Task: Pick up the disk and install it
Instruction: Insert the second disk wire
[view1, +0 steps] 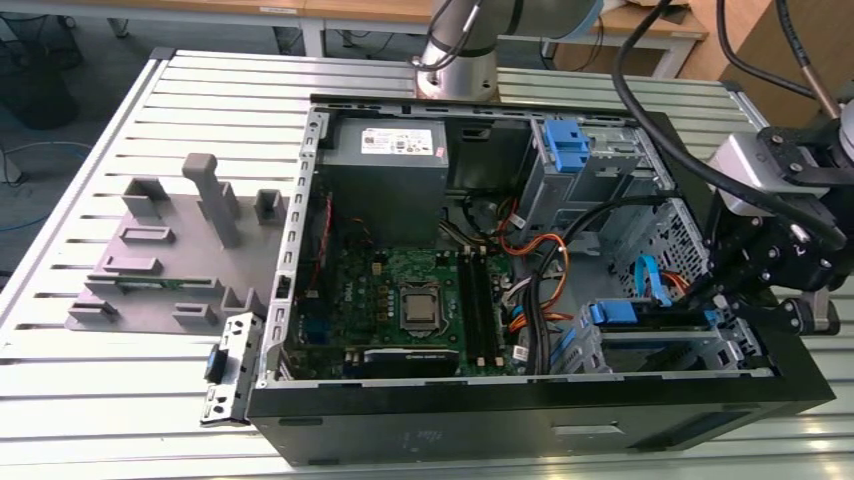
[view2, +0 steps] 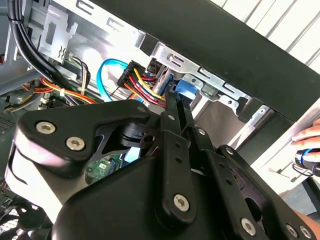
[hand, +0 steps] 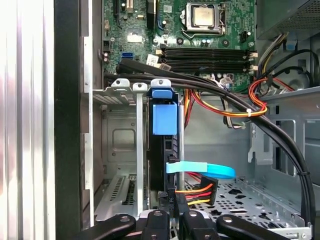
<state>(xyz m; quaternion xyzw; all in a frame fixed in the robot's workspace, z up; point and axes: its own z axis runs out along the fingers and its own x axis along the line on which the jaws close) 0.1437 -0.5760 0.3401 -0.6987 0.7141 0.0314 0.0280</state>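
The disk (hand: 164, 150) stands on edge in the metal drive cage (hand: 122, 135) at the front corner of the open computer case, with its blue rail tab (hand: 164, 118) toward the motherboard. In the exterior view the disk (view1: 650, 312) shows as a blue-edged slab in the cage at the case's right. My gripper (view1: 731, 300) hangs over the case's right wall. In both wrist views its black fingers (hand: 156, 221) sit close together on the disk's near end, and the fingertips are short of the blue rail (view2: 183, 93) tab. My gripper (view2: 179, 104) looks shut on the disk.
A light blue data cable (hand: 200, 170) and a power plug with coloured wires (hand: 200, 190) hang beside the disk. Thick black cables (hand: 220, 95) cross above the cage. The grey power supply (view1: 387, 145) sits at the back. A grey fixture (view1: 160, 250) lies left of the case. A person's hand (view2: 310, 134) is near the case.
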